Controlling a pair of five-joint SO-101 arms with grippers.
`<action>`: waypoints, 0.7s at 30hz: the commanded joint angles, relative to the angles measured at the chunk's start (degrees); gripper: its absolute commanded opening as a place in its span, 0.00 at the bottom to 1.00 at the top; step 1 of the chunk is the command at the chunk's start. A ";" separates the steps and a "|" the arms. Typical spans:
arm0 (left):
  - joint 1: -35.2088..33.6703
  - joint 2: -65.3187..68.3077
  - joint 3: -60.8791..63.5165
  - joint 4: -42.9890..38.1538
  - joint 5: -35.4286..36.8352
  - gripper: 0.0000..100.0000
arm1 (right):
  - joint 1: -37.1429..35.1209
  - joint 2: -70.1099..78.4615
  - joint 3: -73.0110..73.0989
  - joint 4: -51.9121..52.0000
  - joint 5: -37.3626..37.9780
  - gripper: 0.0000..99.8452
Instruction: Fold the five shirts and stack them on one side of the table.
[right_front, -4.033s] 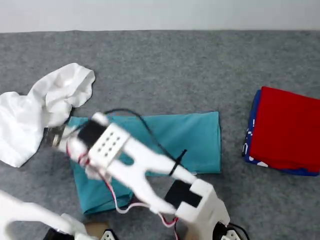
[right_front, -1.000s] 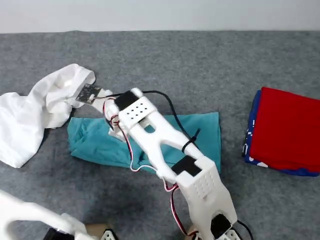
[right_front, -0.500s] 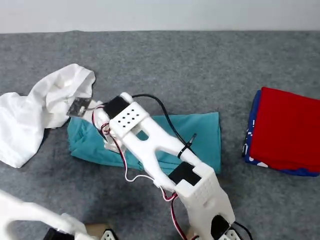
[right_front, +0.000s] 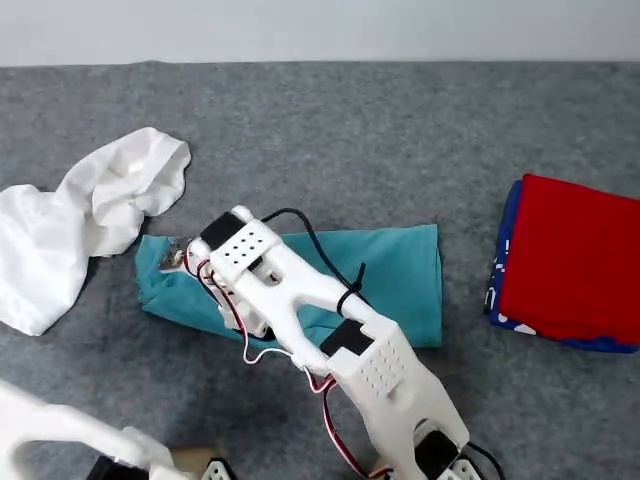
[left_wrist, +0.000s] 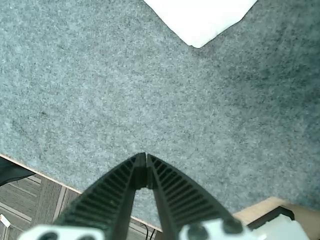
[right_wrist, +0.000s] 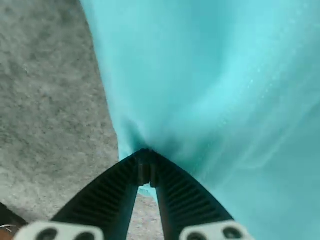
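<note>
The right tool (right_wrist: 145, 172) has its two fingers pressed together on the edge of the teal shirt (right_wrist: 225, 75), and the cloth makes small wrinkles where the tips pinch it. Next to this edge is the grey surface of the bench (right_wrist: 45, 100). Seen from above, the right tool (right_front: 176, 257) stands at the left end of the teal shirt (right_front: 395, 280), which lies as a long band across the middle of the bench (right_front: 350, 130). Its left end is rumpled and its right end is flat with a straight edge. The right arm (right_front: 300, 300) comes from the near edge of the bench and lies diagonally over the shirt, so it hides the middle part of the cloth. Just beside the left end of the teal shirt lies the white shirt (right_front: 70, 220), crumpled and not folded; I cannot tell if the two touch. Well apart, at the right side of the bench, the red shirt (right_front: 575, 255) lies folded on top of the blue shirt (right_front: 505, 250), of which only a narrow strip shows. The left tool (left_wrist: 146, 170) has its fingers together with nothing between them, over the grey surface near the bench edge, and a corner of the white shirt (left_wrist: 200, 15) lies farther off.
</note>
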 joint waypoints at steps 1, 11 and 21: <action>0.35 -1.67 -0.84 -0.88 -0.62 0.01 | 0.66 -4.62 -5.27 1.10 0.35 0.01; 0.35 -1.93 -1.10 -0.53 -0.53 0.01 | 5.23 -10.33 -16.09 -1.89 0.35 0.01; 0.18 -6.68 -6.29 5.36 1.05 0.01 | 10.77 -11.03 -15.47 6.29 -3.25 0.01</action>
